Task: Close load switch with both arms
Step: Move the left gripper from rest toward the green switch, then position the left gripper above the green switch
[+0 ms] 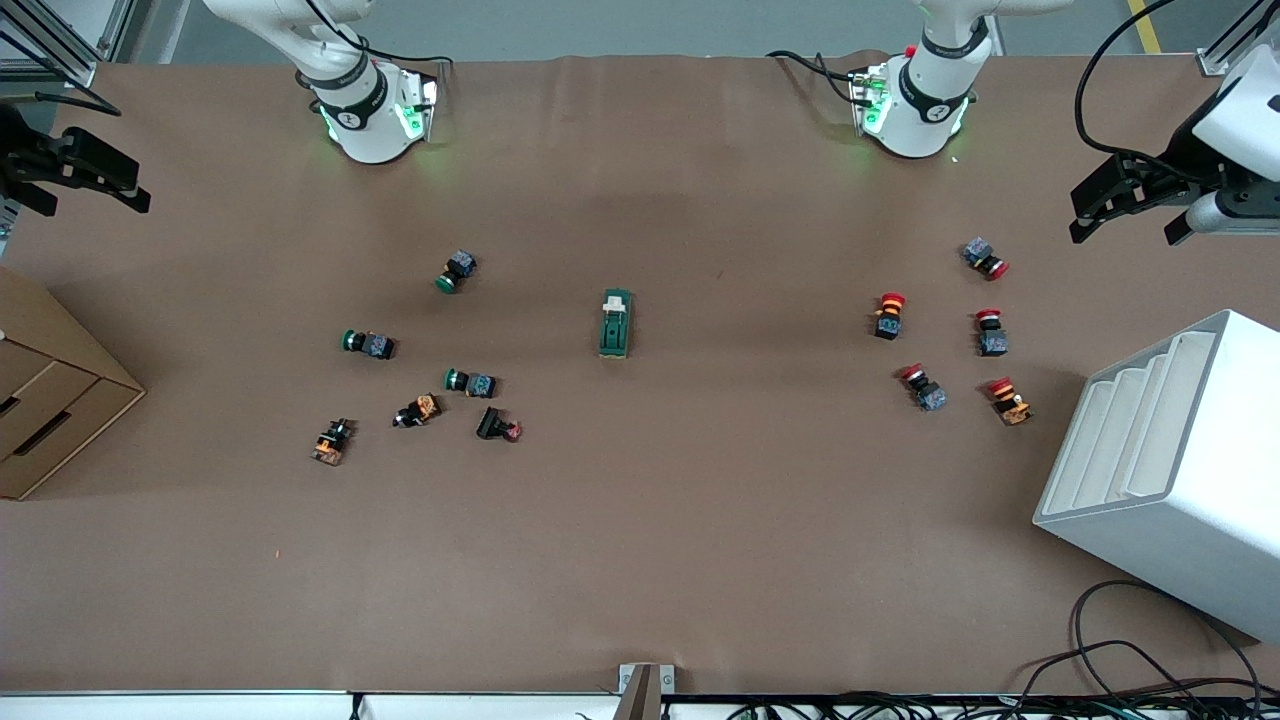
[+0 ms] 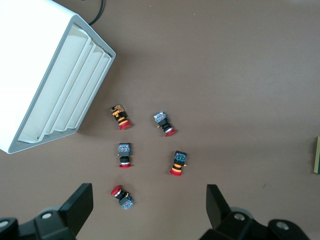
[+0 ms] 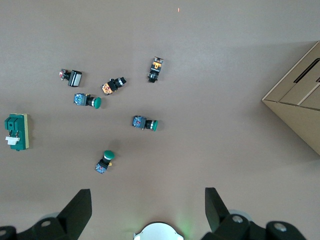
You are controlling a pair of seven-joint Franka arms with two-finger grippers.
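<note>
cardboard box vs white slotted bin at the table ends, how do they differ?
The brown cardboard box sits at the right arm's end of the table; the white plastic slotted bin sits at the left arm's end. The box has dark slot-shaped cutouts in its panels; the bin shows stepped open slots, with nothing visible in them. The box lies beside the green push buttons, the bin beside the red ones. Both rest on the brown table cover, angled, partly out of frame.

Load switch (image 2: 317, 155) cut by left wrist view edge; white slotted bin likewise.

Right hand (image 3: 148, 210) spread wide above table, load switch (image 3: 16, 131) apparently untouched, green buttons (image 3: 145, 123) nearby
</note>
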